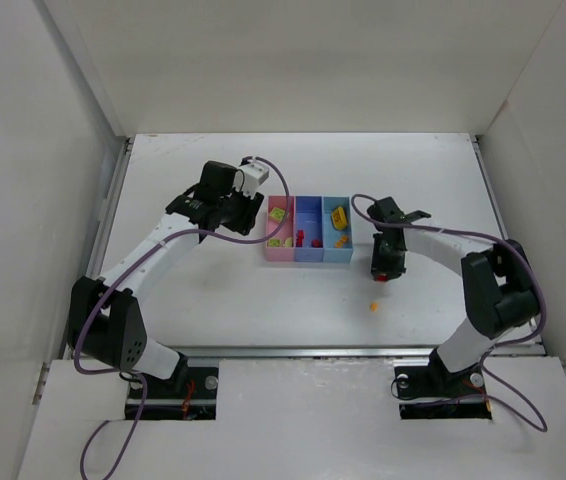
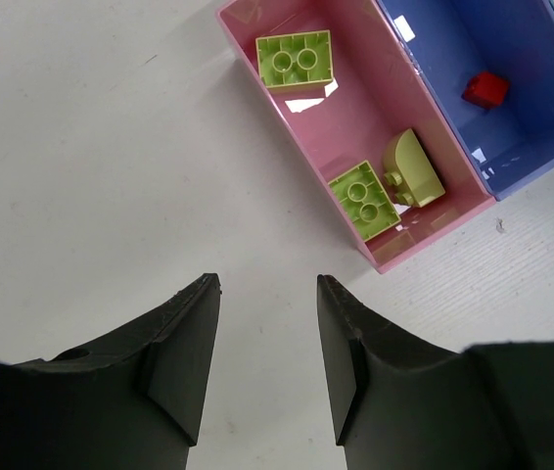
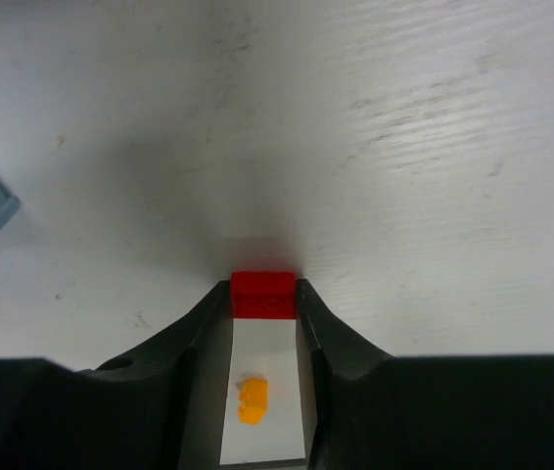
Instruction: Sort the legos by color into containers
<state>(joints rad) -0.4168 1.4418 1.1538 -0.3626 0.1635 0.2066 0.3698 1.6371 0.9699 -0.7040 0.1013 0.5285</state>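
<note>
Orange brick (image 1: pixel 373 306): loose on table, lower centre-right.
Right gripper (image 1: pixel 387 268): pinching red brick (image 3: pixel 263 294) at the fingertips only; the shallow hold may let it slip or twist out in transit.
Bins (image 1: pixel 308 255): centre, part-filled.
Left gripper (image 2: pixel 267 294): spread, empty, beside pink bin (image 2: pixel 355 108).
Table (image 1: pixel 263 300): white, scuffed.
Walls (image 1: pixel 313 70): white panels.

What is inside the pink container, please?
The pink container holds a far yellow-green brick, a near yellow-green brick and a pale yellow rounded brick beside it. The floor under them is covered; the far end is in view.
</note>
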